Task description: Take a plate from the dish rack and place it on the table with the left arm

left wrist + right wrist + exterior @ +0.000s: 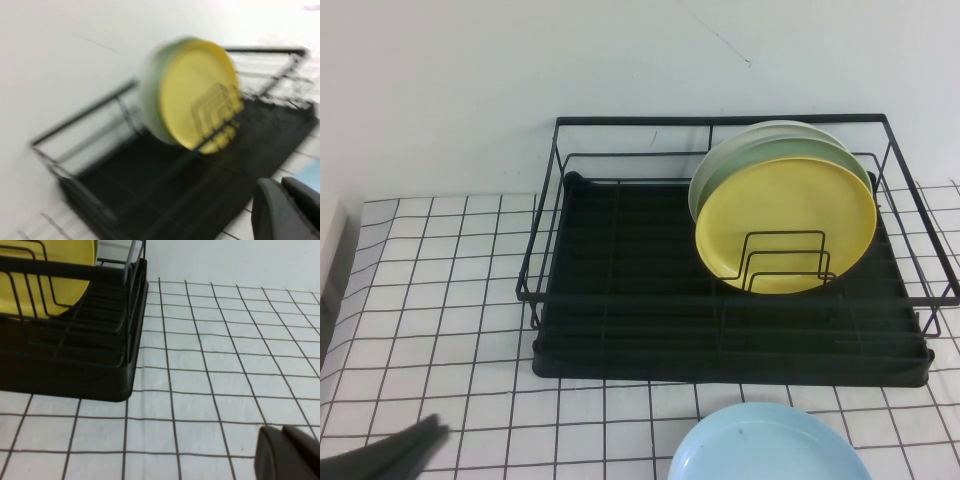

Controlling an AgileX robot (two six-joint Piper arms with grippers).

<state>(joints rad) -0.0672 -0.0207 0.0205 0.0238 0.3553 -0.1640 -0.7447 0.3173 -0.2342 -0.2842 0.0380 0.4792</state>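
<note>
Light blue plate (767, 446) lies flat on the table (440, 290), at the near edge of the high view, just in front of the dish rack (620, 300), right of centre and partly cut off by the frame. It is apart from the rack's drip tray, with a strip of grid cloth between them.

No readable writing or brand on anything in view.

Rack holds a yellow plate (786, 224) upright in the wire dividers on its right side, with pale green plates (760, 150) stacked behind it. The rack's left half is bare tray.

Left gripper (405, 448) hovers high over the near-left corner of the table, well apart from the plate and holding nothing; fingers read as closed together. Right gripper (290, 452) hovers over bare cloth right of the rack; it's closed and empty.

Wide bare cloth left of the rack.
</note>
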